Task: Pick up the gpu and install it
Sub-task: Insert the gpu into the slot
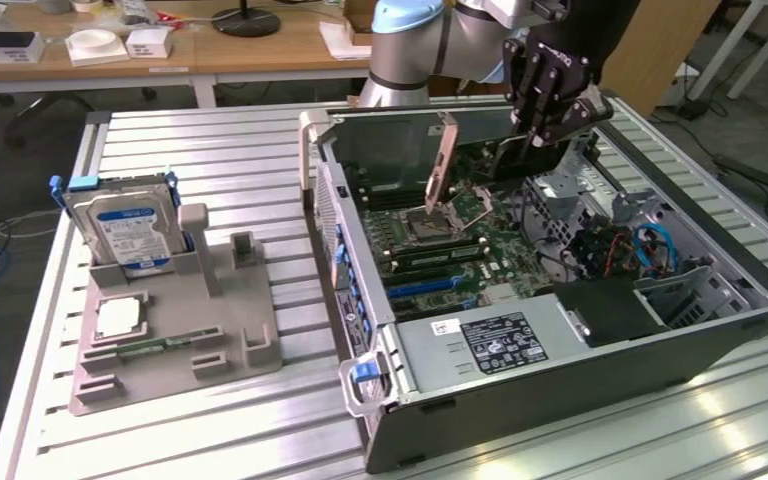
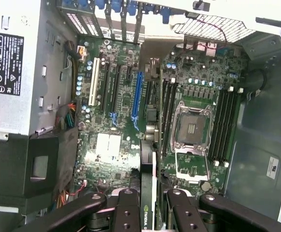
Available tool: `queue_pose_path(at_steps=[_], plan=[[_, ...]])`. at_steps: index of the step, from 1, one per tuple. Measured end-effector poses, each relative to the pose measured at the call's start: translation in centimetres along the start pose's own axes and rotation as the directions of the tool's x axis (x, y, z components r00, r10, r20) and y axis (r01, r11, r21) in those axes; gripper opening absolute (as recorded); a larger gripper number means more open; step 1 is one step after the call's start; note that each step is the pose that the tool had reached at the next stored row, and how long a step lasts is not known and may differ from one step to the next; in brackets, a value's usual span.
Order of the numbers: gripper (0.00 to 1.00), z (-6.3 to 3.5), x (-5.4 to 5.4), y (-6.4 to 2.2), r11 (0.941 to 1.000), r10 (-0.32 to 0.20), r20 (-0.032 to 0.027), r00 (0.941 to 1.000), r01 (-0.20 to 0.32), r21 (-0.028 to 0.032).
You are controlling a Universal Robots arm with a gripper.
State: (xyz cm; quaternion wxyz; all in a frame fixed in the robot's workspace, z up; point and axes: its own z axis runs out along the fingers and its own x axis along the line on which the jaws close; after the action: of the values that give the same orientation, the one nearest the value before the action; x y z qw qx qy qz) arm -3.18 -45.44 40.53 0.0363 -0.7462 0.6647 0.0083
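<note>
pincer (image 1: 539,135) clenched on gpu (image 1: 471,152) | gpu edgewise between its jaws, above motherboard (image 2: 116,140)

Green motherboard (image 2: 116,145) with one blue slot (image 2: 137,96) and one white slot (image 2: 95,82); black fingers (image 2: 125,212); the gpu (image 2: 148,183) dark along its edge, with a green logo; silver hard drive (image 1: 124,225) with a blue-and-white label; pale grey table (image 1: 197,150), striped by its ribs; grey power supply (image 1: 418,365), black label.

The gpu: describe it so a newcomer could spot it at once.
Find the open computer case on the exterior view's right. Over its motherboard, the black gripper holds the gpu, a thin card. It alone hangs above the board, silver bracket at one end.
</note>
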Motion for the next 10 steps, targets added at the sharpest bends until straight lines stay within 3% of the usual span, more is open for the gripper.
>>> queue_pose_path(at_steps=[10], plan=[[0.26,0.3,-0.01,0.26,0.9981,0.062,-0.0024,0.9981,-0.062,0.0039]])
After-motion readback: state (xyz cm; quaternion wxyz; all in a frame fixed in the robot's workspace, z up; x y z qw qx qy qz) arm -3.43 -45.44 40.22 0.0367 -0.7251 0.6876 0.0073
